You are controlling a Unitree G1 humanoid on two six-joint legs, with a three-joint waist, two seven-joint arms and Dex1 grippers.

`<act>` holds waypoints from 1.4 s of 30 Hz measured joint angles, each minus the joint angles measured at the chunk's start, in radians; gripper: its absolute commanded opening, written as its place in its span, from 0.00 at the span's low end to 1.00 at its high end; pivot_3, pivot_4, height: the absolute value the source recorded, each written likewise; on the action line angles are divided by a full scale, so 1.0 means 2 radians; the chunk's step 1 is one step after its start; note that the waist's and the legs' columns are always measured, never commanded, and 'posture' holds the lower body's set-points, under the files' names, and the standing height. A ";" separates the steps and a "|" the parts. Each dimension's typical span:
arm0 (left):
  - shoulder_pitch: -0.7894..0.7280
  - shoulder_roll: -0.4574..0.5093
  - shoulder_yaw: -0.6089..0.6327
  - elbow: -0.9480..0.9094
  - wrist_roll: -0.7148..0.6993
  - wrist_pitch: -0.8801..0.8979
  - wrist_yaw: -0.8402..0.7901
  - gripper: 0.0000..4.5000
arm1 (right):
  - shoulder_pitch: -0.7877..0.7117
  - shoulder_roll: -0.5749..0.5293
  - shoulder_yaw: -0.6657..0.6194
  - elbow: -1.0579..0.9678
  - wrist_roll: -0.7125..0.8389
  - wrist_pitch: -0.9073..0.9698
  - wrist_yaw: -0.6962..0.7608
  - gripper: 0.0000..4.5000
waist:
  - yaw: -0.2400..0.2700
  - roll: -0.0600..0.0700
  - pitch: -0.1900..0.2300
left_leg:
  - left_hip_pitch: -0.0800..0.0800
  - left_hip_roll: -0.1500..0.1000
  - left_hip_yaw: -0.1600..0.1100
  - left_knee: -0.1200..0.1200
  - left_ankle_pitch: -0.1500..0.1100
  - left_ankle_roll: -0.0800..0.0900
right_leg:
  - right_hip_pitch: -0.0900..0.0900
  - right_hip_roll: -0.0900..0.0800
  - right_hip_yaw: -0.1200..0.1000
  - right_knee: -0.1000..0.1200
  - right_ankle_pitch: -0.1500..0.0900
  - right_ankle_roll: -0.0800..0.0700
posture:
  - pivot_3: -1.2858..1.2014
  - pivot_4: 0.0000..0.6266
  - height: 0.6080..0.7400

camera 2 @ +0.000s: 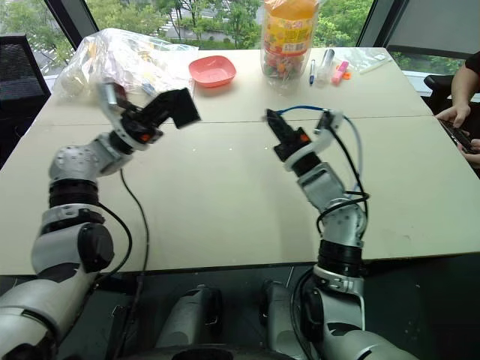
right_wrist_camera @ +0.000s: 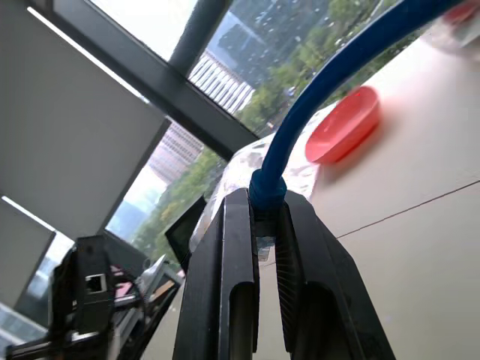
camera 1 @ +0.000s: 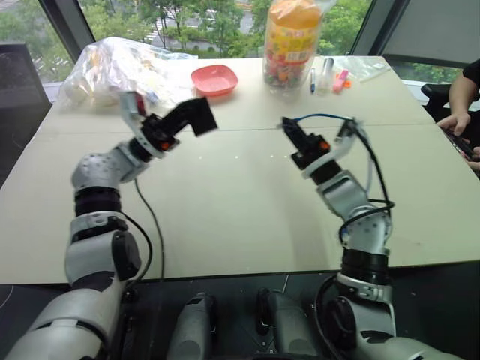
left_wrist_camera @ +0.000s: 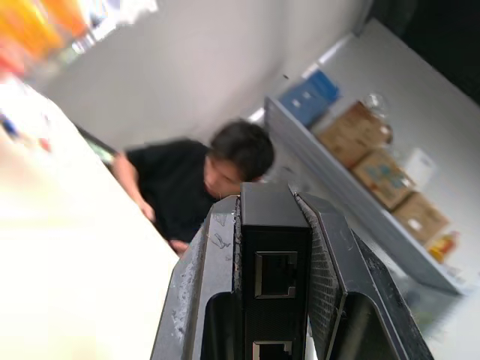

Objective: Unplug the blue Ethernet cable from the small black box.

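My left gripper (camera 1: 193, 115) is raised over the left half of the table, shut on the small black box (camera 1: 202, 116). In the left wrist view the box (left_wrist_camera: 274, 247) sits clamped between the two fingers (left_wrist_camera: 206, 262), and its side ports look empty. My right gripper (camera 1: 288, 124) is held up to the right of it, shut on the plug end of the blue Ethernet cable (camera 1: 322, 117). The cable (right_wrist_camera: 337, 75) rises from between the fingers and loops back over the right arm. A clear gap of table separates the box and the plug.
At the far edge of the table (camera 1: 225, 195) are a red bowl (camera 1: 214, 78), a crumpled plastic bag (camera 1: 120, 64), a snack jar (camera 1: 291, 41) and pens (camera 1: 328, 75). A person's hands (camera 1: 459, 124) rest at the table's right edge.
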 measured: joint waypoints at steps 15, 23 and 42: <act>0.002 -0.085 -0.150 -0.018 0.195 -0.319 0.079 0.11 | -0.133 -0.121 0.094 0.280 -0.223 -0.033 0.048 0.19 | -0.003 0.000 0.000 | -0.003 -0.001 0.002 0.000 0.000 0.001 | -0.003 0.001 0.000 0.001 0.001 -0.001 | 0.52 0.24 1.00; 0.019 -0.121 -0.206 0.012 0.274 -0.447 0.112 0.11 | -0.139 -0.135 0.110 0.292 -0.257 -0.002 0.103 0.95 | 0.000 0.000 0.000 | -0.004 -0.001 0.002 0.000 0.000 0.001 | -0.003 0.000 0.000 0.000 0.001 0.000 | 0.52 0.24 1.00; -0.027 -0.162 -0.218 0.220 0.349 -0.601 0.170 0.11 | 0.055 -0.330 0.280 -0.070 -0.333 0.073 0.210 0.95 | 0.002 0.000 0.000 | -0.004 -0.001 0.001 0.001 -0.001 0.002 | -0.003 -0.002 -0.001 -0.001 0.000 0.001 | 0.52 0.24 1.00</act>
